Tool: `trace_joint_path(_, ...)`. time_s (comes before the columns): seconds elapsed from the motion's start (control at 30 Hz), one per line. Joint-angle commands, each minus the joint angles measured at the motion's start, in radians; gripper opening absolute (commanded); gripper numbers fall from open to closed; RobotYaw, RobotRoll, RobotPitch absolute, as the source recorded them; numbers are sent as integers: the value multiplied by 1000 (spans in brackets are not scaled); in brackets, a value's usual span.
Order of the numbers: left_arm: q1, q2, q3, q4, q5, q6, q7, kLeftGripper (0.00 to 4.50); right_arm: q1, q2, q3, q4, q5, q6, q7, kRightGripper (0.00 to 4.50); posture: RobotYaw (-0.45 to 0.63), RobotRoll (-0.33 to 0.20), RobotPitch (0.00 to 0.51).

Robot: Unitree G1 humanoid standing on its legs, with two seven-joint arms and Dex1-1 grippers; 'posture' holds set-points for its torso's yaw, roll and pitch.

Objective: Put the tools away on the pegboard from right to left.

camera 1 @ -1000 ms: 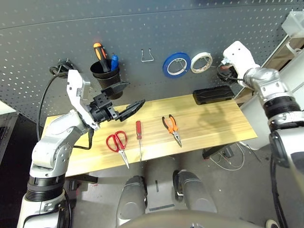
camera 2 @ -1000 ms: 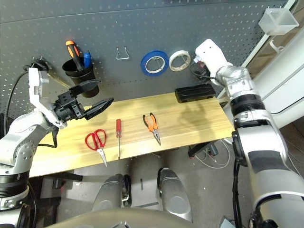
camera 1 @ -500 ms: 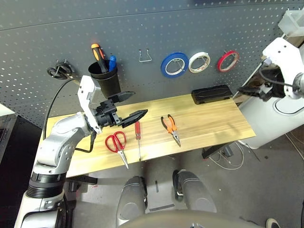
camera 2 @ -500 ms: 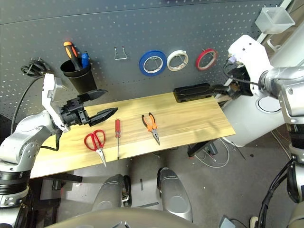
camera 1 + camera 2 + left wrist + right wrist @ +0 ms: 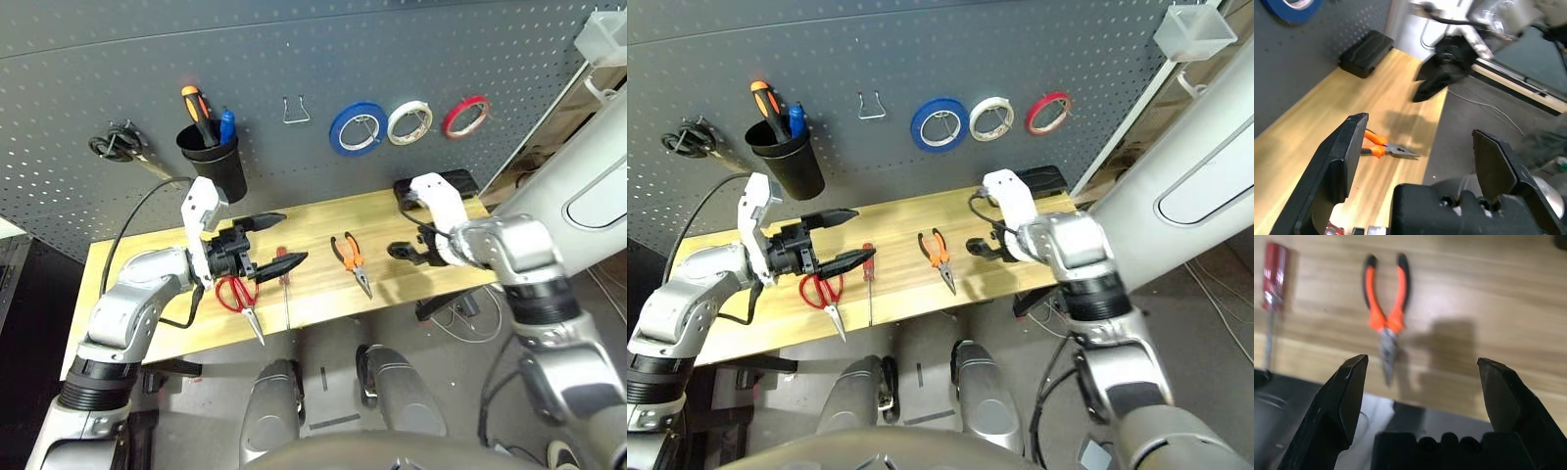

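Pliers (image 5: 351,259) come next, lying mid-table toward its front edge with the tape ring (image 5: 465,115) already on the pegboard (image 5: 294,49); the right gripper (image 5: 1422,387), jaws wide and empty, must drop over their handles.

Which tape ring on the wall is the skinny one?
The red tape ring, hanging farthest right on the pegboard. The blue roll and white roll are thicker.

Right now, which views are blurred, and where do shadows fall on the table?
Left wrist view: the right hand is smeared by motion blur, casting a soft shadow on the wood near the pliers. Right wrist view: pliers and red-handled screwdriver look soft, with a dark shadow beside the pliers. Head views: sharp.
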Motion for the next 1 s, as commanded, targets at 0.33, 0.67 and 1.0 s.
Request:
trace_joint_path(0.33, 63, 42, -3, -69, 21, 37, 14, 4500, -101, 138, -3, 332, -16, -165, -136, 4461, -51, 0, 208)
trace_joint_path(0.67, 144, 39, 70, -157, -1, 77, 101, 4500, -129, 195, 21, 468, -49, -282, -184, 4461, 62, 0, 246)
trace_joint_path(1.0, 207, 32, 85, -196, -10, 73, 127, 4500, -150, 222, 21, 592, -74, -385, -211, 4461, 92, 0, 256)
